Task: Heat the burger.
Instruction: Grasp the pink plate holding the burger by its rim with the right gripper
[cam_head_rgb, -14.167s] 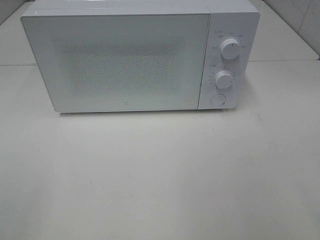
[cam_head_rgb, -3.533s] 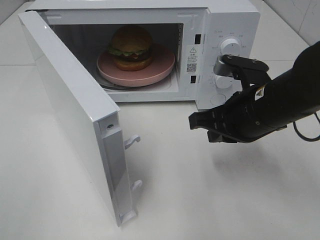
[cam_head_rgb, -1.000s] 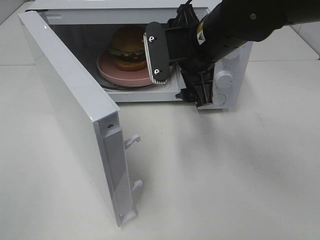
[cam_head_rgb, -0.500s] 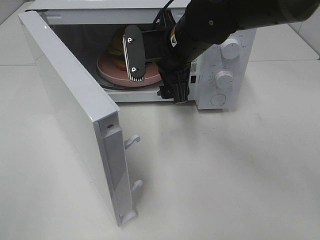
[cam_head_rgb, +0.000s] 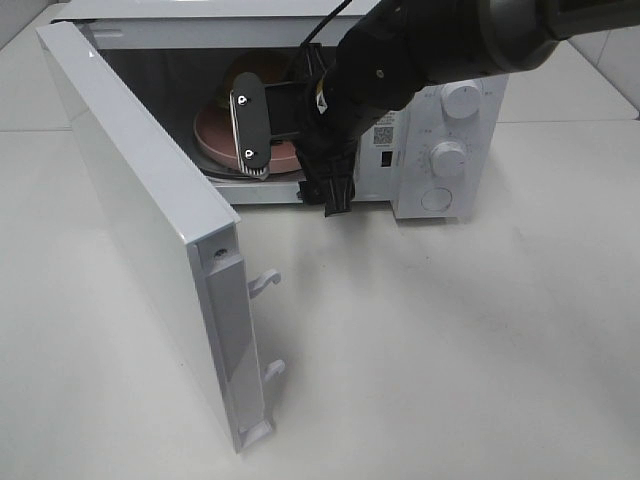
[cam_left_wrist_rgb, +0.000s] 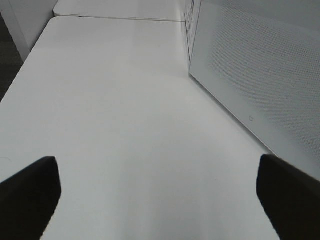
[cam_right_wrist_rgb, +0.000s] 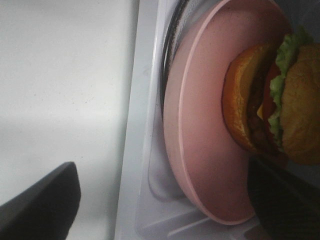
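The burger (cam_right_wrist_rgb: 280, 95) sits on a round pink plate (cam_right_wrist_rgb: 200, 125) inside the open microwave (cam_head_rgb: 470, 130). In the exterior view only the top of the burger (cam_head_rgb: 257, 68) and the plate's left part (cam_head_rgb: 212, 135) show past my right arm. My right gripper (cam_head_rgb: 293, 180) is at the microwave's opening, turned on its side and open. One of its fingers (cam_head_rgb: 249, 130) hangs in front of the plate and burger, the other low by the front sill. In the right wrist view the right gripper (cam_right_wrist_rgb: 162, 175) holds nothing. My left gripper (cam_left_wrist_rgb: 157, 165) is open over bare table.
The microwave door (cam_head_rgb: 140, 200) stands swung out to the left, with its latch hooks toward the table's front. Its outer face (cam_left_wrist_rgb: 260, 75) shows in the left wrist view. Two dials (cam_head_rgb: 462, 97) and a round button (cam_head_rgb: 435, 198) are on the right-hand panel.
My right gripper has moved left and lower across the microwave's opening and now covers more of the burger. The door and the plate have not moved.
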